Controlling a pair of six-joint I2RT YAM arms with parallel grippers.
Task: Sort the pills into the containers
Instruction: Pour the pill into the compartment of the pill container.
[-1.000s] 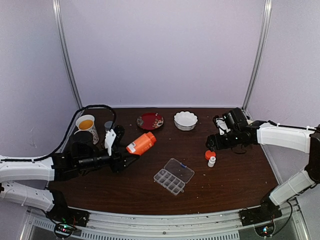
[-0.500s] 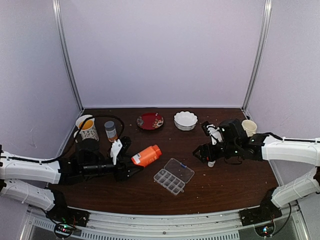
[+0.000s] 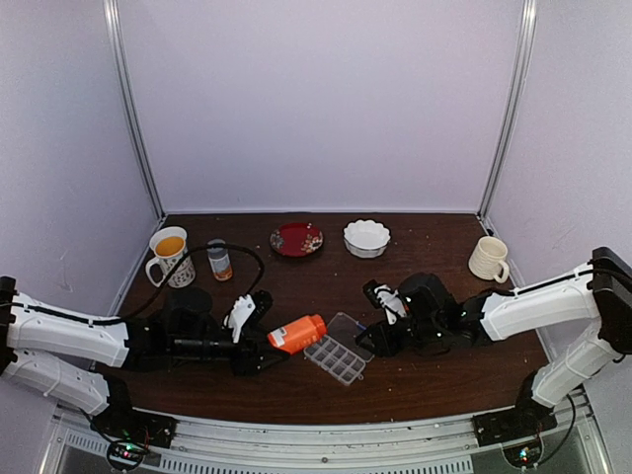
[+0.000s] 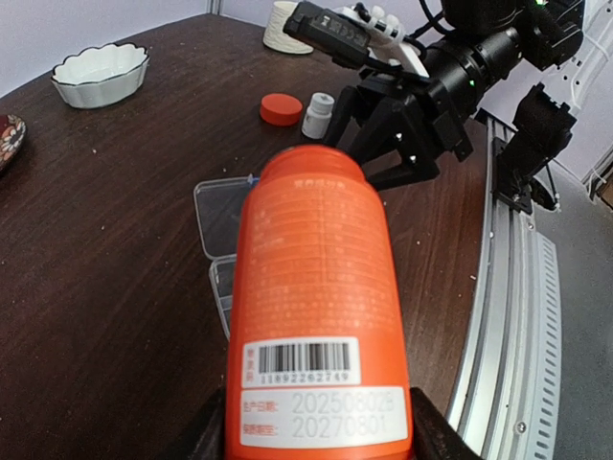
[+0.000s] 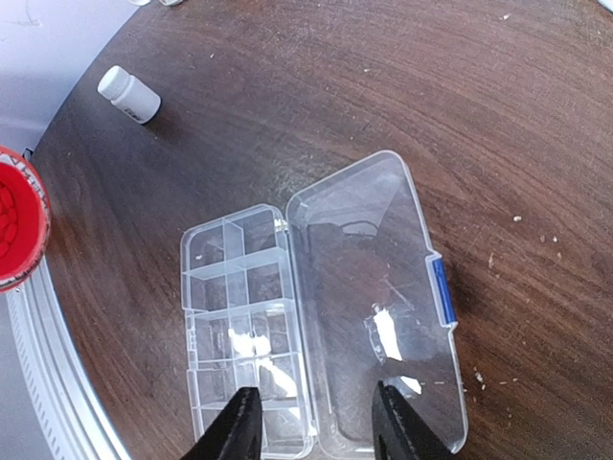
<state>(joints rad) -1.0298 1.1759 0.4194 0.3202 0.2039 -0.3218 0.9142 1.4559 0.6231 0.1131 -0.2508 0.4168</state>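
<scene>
My left gripper (image 3: pixel 269 346) is clamped on the orange bottle (image 4: pixel 321 307), jaws set to its width at the labelled base end, one side pressed by each. The bottle lies nearly level, its uncapped mouth pointing right with the rim just over the left edge of the pill box (image 3: pixel 341 353). From my right wrist that mouth shows small rounded pills (image 5: pixel 10 216) packed inside, looking reddish.

My right gripper (image 5: pixel 314 407) hangs over one short end of the box, straddling the hinge line. Its jaws are partly open with nothing between them. Whether the fingertips (image 5: pixel 241 422) touch the plastic I cannot tell.

The box sits near the middle of the table (image 3: pixel 444 365), toward the near edge. Its lid (image 5: pixel 374 307) lies flat beside the two rows of cells (image 5: pixel 235 307), with a blue latch (image 5: pixel 439 292) on its outer edge. It is thin, clear, glossy plastic with rounded corners. Whether any cell holds a pill I cannot tell.

My two wrists face each other closely across the box. Beyond it a small white bottle (image 4: pixel 317 115) stands beside a flat red cap (image 4: pixel 281 108). Dark grained wood, flecked with crumbs, runs back to the far row: mug (image 3: pixel 170 255), amber bottle (image 3: pixel 220 260), red plate (image 3: pixel 296 239), scalloped bowl (image 3: pixel 366 238) and, far right, a cream cup (image 3: pixel 488 259).
</scene>
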